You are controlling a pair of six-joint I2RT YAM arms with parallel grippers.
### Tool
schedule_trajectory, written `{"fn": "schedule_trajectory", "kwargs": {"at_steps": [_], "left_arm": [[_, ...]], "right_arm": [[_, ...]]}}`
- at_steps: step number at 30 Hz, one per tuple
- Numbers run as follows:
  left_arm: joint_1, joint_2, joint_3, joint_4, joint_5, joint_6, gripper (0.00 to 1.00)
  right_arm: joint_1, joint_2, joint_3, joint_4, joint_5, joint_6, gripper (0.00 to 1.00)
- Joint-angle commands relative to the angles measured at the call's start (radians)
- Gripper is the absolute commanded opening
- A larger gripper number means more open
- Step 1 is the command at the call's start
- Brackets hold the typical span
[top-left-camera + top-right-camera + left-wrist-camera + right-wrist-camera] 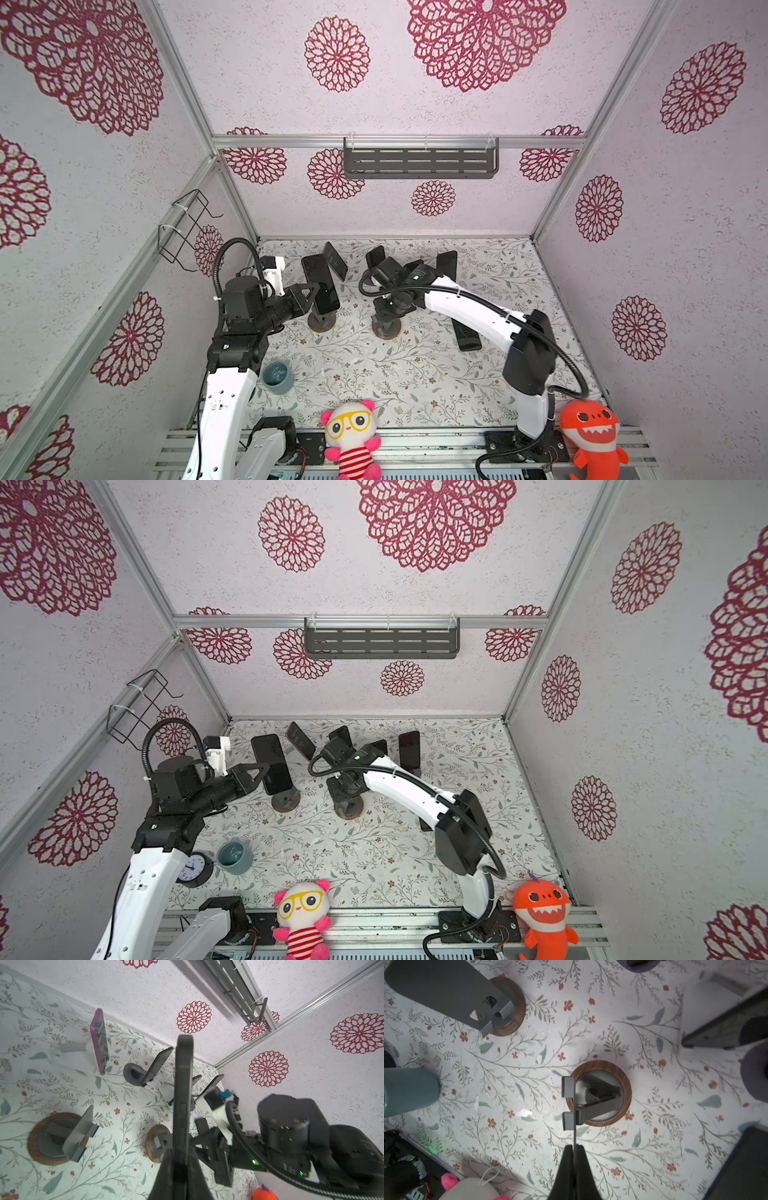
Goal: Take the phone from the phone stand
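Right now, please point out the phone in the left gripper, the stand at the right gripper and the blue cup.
phone [322, 284]: in a top view, on its dark screen.
stand [600, 1086]: right wrist view, on its grey base disc.
blue cup [276, 375]: in a top view, inside its mouth.

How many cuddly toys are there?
2. A white doll with yellow glasses sits at the middle of the near edge; an orange shark sits at the near right corner. No others show in any view.
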Motion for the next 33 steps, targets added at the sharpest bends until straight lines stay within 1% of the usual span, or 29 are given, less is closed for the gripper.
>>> {"fn": "schedule_trajectory", "kwargs": {"at_steps": [1, 4, 6, 11, 14, 16, 19, 22, 23, 25, 28, 31, 33], "left_arm": [[0.033, -0.026, 0.006, -0.022, 0.059, -0.013, 0.0], [0.056, -0.033, 0.018, -0.063, 0.067, 0.007, 0.0], [0.062, -0.037, 0.019, -0.081, 0.069, 0.017, 0.0], [0.062, -0.049, 0.013, -0.109, 0.063, 0.035, 0.0], [0.062, -0.053, 0.012, -0.111, 0.064, 0.033, 0.0], [0.062, -0.054, 0.02, -0.11, 0.073, 0.036, 0.0], [0.06, -0.05, 0.042, -0.113, 0.096, 0.038, 0.0], [0.04, -0.038, 0.065, -0.121, 0.122, 0.03, 0.0], [0.017, -0.032, 0.073, -0.121, 0.111, 0.028, 0.0], [-0.062, -0.019, 0.097, -0.121, 0.053, 0.03, 0.0], [-0.216, 0.025, 0.13, -0.077, -0.031, -0.014, 0.0], [-0.38, 0.108, 0.172, -0.044, -0.116, -0.048, 0.0], [-0.468, 0.163, 0.195, -0.015, -0.154, -0.056, 0.0]], "right_arm": [[0.001, 0.075, 0.156, 0.007, -0.007, -0.042, 0.0], [0.0, 0.161, 0.264, -0.005, -0.025, -0.054, 0.0], [-0.001, 0.197, 0.303, -0.007, -0.042, -0.051, 0.0], [-0.003, 0.229, 0.321, -0.025, -0.068, -0.052, 0.01], [-0.003, 0.215, 0.321, -0.032, -0.065, -0.063, 0.3], [-0.006, 0.194, 0.321, -0.028, -0.058, -0.068, 0.43], [-0.017, 0.149, 0.321, -0.027, -0.044, -0.076, 0.58], [-0.031, 0.086, 0.315, -0.048, -0.01, -0.098, 0.62], [-0.037, 0.06, 0.302, -0.053, 0.007, -0.105, 0.63], [-0.064, -0.017, 0.242, -0.057, 0.035, -0.118, 0.63], [-0.125, -0.153, 0.107, -0.039, 0.059, -0.131, 0.64], [-0.212, -0.283, -0.042, -0.025, 0.043, -0.151, 0.64], [-0.271, -0.343, -0.128, -0.013, 0.014, -0.174, 0.65]]}}
